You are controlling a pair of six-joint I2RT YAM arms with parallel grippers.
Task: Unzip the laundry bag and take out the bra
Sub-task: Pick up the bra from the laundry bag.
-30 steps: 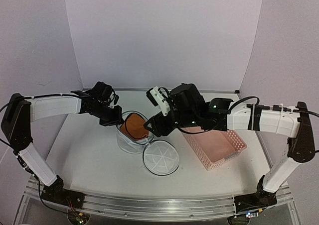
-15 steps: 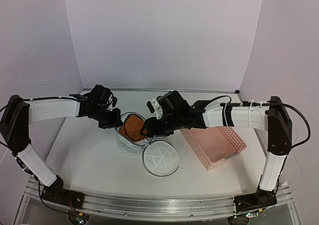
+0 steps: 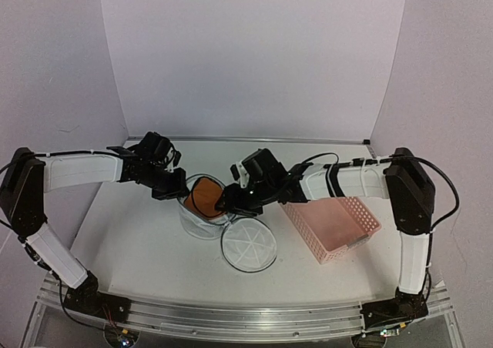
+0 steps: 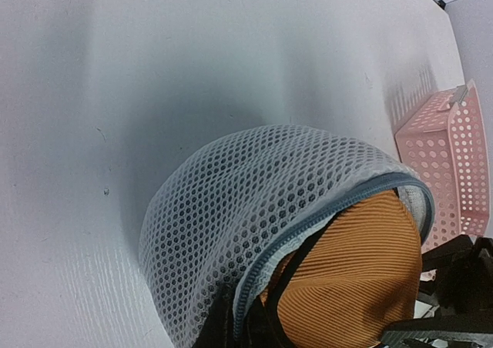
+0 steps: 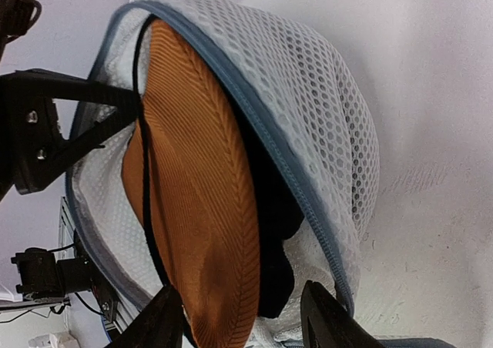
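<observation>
left end effector (image 3: 172,186) clamped on rim of white mesh laundry bag (image 5: 323,109), upright on tabletop (image 3: 131,240). right end effector (image 5: 243,317) spread, straddling orange-cupped bra (image 5: 200,194) inside bag. risk: we pinch mesh w/ bra, bag drags along.

Bra (image 5: 200,186) was partly hidden behind laundry bag (image 5: 323,94) mesh; basket (image 4: 443,155) was cut off at left wrist view's right edge.

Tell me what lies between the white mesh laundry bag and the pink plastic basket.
Top view: the right gripper and arm cross that gap; the bag's round white flap lies nearer.
</observation>
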